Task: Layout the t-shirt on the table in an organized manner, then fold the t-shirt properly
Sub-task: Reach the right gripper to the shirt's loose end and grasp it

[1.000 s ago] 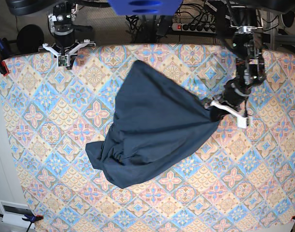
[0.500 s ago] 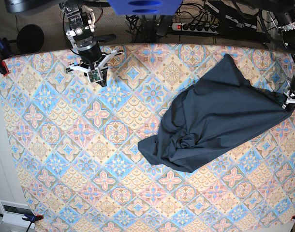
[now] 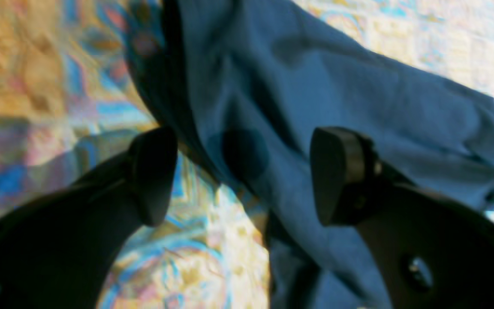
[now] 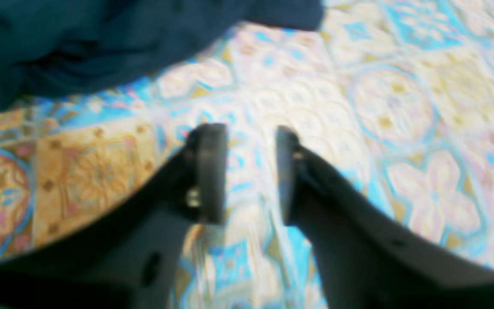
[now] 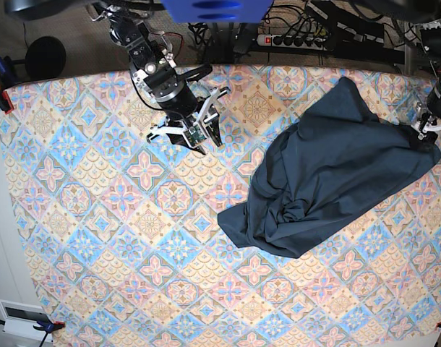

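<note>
Still at the laying-out stage, no fold made yet. Dark navy t-shirt bunched and twisted on the patterned table. Left gripper at the shirt's far edge, fingers wide, cloth between them ungripped. Right gripper well apart from the shirt, fingers narrowly parted, empty.
</note>
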Robot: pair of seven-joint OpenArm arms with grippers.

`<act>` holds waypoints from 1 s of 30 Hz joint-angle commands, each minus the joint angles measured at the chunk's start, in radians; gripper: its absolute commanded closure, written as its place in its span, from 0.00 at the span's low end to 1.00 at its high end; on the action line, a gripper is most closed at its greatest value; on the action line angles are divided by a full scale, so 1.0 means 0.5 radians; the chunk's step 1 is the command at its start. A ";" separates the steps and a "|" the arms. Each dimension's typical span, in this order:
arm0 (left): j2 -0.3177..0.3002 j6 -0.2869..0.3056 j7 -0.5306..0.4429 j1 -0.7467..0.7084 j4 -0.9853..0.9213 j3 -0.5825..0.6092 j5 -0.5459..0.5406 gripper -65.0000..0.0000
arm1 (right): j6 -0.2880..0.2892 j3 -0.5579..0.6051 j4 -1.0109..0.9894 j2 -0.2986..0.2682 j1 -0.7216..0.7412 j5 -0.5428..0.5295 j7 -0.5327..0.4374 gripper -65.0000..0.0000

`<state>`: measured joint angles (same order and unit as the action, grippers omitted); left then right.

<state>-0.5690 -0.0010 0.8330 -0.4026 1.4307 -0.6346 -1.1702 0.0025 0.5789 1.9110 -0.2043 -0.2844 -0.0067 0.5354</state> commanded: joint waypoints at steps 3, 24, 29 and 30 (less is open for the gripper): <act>-0.057 0.013 -0.023 -0.123 0.049 -0.024 -0.178 0.26 | -0.010 0.034 -0.031 0.128 0.110 0.009 0.023 0.60; 0.093 0.013 -0.023 -0.464 0.500 -0.018 -0.199 0.26 | -0.010 0.231 -0.844 0.567 0.669 0.009 0.042 0.60; 0.093 0.013 -0.023 -0.464 0.500 -0.018 -0.199 0.26 | -0.010 0.231 -1.019 0.619 0.800 0.009 0.039 0.60; 0.093 0.013 -0.023 -0.464 0.500 -0.018 -0.199 0.26 | -0.010 0.231 -1.056 0.622 0.822 0.009 0.035 0.60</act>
<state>-0.5014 -0.0040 0.8337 -0.6312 1.6665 -0.6327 -1.2579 -0.0021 0.6941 1.3674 0.0948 0.1040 -0.0036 0.5770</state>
